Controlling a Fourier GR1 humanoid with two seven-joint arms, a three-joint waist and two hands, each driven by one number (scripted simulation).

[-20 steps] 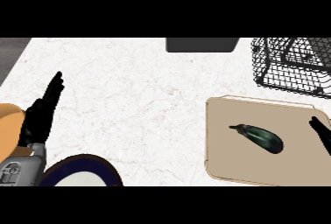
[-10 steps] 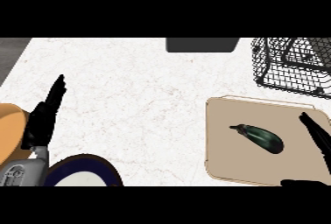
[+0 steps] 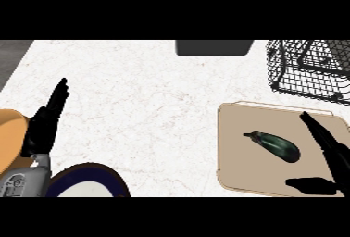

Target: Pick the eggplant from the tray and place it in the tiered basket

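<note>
A small dark green-purple eggplant [image 3: 275, 145] lies on the beige tray [image 3: 239, 166] at the right. My right hand [image 3: 328, 148] is open over the tray's right side, fingers straight and pointing up-left, thumb spread low near the tray's front edge. The fingers are just right of the eggplant, not touching it. The black wire tiered basket [image 3: 308, 69] stands at the far right corner, beyond the tray. My left hand [image 3: 44, 122] rests open at the left edge, fingers up.
A dark blue plate with a white centre [image 3: 87, 183] sits at the lower left. An orange round object [image 3: 10, 139] shows at the left edge. A dark grey block [image 3: 213, 46] is at the counter's far edge.
My right hand has come further in over the tray toward the eggplant, with its thumb now showing. The left hand has barely moved.
</note>
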